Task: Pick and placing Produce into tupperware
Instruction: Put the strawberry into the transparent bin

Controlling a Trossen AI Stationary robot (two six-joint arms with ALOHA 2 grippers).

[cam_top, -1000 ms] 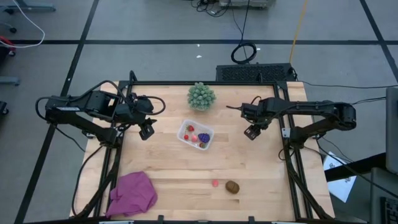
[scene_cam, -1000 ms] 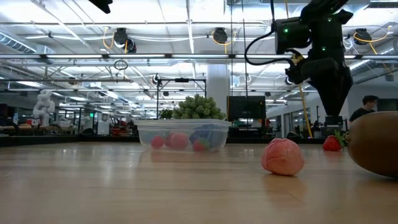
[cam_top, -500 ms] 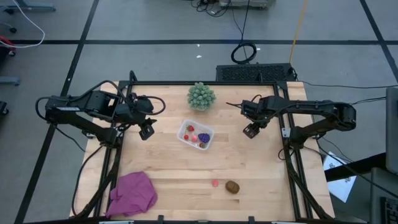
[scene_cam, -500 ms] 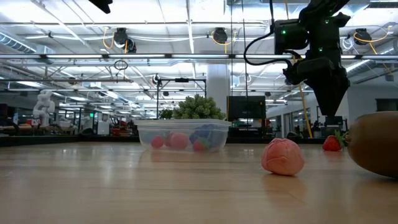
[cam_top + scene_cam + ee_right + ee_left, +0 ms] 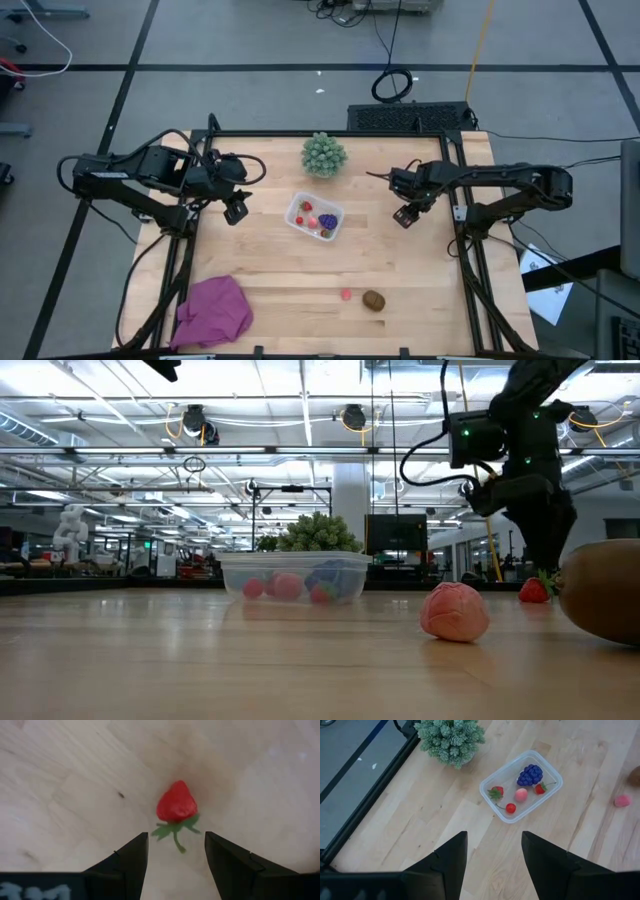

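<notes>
My right gripper point(image 5: 176, 836) is open and hovers just above a red strawberry point(image 5: 175, 803) with a green stem, which lies on the bare wood. Its fingers stand on either side of the stem and touch nothing. The low view shows this gripper point(image 5: 548, 565) right over the strawberry point(image 5: 533, 590). The clear tupperware point(image 5: 315, 216) sits at mid-table and holds red berries, a pink piece and the purple piece point(image 5: 529, 774). A pink piece point(image 5: 346, 294) and the brown oval piece point(image 5: 374, 300) lie near the table's near edge. My left gripper point(image 5: 236, 210) waits open, left of the tupperware.
The pale-green spiky ball point(image 5: 324, 154) stands beyond the tupperware, near the far edge. A magenta cloth point(image 5: 213, 310) lies bunched at the near left corner. Bare wood stretches between the tupperware and the right gripper, and across the middle of the table.
My right gripper has come down toward the strawberry and shifted slightly toward the table's right and near edges. The produce, the tupperware and my left arm have stayed where they were.
</notes>
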